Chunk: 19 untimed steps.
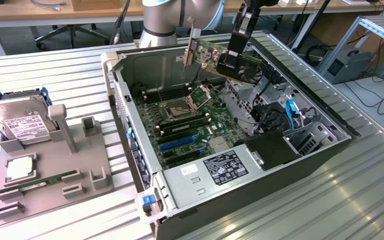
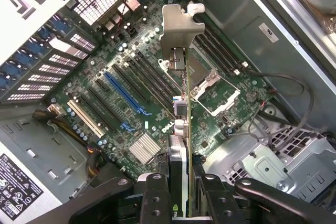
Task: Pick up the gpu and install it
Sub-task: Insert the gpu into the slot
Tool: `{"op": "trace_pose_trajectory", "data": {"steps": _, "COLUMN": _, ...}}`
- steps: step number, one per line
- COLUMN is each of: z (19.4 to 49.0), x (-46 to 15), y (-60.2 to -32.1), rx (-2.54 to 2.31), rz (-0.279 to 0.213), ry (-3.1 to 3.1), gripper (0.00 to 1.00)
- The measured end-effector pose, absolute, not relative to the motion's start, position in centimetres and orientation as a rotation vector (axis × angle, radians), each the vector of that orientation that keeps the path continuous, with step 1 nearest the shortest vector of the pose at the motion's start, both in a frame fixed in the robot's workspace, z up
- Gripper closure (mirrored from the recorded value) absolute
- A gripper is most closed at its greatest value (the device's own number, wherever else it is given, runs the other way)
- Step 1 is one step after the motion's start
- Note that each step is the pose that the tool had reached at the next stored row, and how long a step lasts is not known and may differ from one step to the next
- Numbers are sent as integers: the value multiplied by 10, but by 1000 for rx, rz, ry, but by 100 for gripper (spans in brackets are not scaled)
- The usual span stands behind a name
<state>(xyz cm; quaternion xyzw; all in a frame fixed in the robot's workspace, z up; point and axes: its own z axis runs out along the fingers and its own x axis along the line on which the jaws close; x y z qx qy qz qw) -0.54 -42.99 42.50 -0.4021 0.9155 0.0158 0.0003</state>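
Note:
The gpu point(image 1: 213, 56), a green card with a black fan cooler and a silver end bracket, hangs tilted above the open computer case point(image 1: 138, 165), over its back right part in the exterior view. My gripper point(image 1: 237, 59) is shut on the card's cooler end. In the wrist view the gpu point(image 2: 182, 103) is seen edge-on, its silver bracket point(image 2: 177, 30) pointing away from me over the motherboard point(image 2: 157, 93). My gripper point(image 2: 182, 203) clamps it, with one black finger point(image 2: 154, 198) on each side. The card is clear of the board and the long blue slot point(image 2: 123, 94).
The motherboard carries a CPU socket point(image 2: 212, 85), RAM slots and a heatsink point(image 2: 144, 148). A grey fixture tray point(image 1: 52, 185) at the exterior view's left holds a hard drive point(image 1: 22, 125), a CPU chip point(image 1: 20, 167) and a RAM stick point(image 1: 38, 183). Drive cages and cables point(image 1: 279, 120) crowd the case's right side.

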Motion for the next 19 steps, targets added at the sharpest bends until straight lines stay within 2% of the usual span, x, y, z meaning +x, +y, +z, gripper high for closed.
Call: {"op": "trace_pose_trajectory", "data": {"steps": 19, "z": 425, "x": -5, "y": -430, "rx": -1329, "rz": 50, "ry": 2847, "gripper": 73}}
